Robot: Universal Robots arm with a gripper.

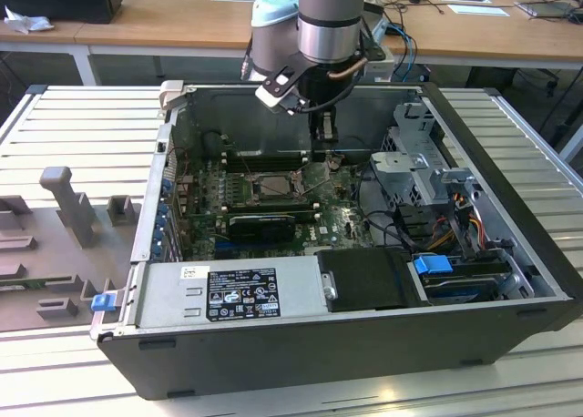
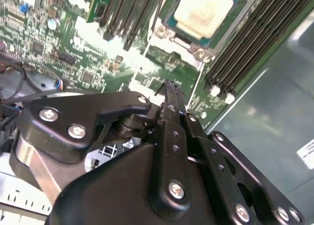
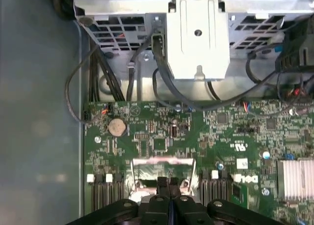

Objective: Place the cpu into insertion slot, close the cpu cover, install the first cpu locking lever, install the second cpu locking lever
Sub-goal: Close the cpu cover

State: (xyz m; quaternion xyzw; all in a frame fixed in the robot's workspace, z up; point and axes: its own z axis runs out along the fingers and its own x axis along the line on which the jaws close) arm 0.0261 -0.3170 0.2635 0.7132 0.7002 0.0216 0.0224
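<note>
gripper (image 2: 169,85) closed, cpu (image 2: 203,11) seated, memory slots (image 2: 250,48) flanking

Even overhead light is brightening the ribbed desk (image 1: 82,126) in the exterior view, while the case (image 1: 364,344) interior is sitting in soft shadow. In the second wrist view, glare is washing out the cpu (image 2: 203,11) top and patches of the board (image 2: 73,53), which is looking slightly soft.
</note>
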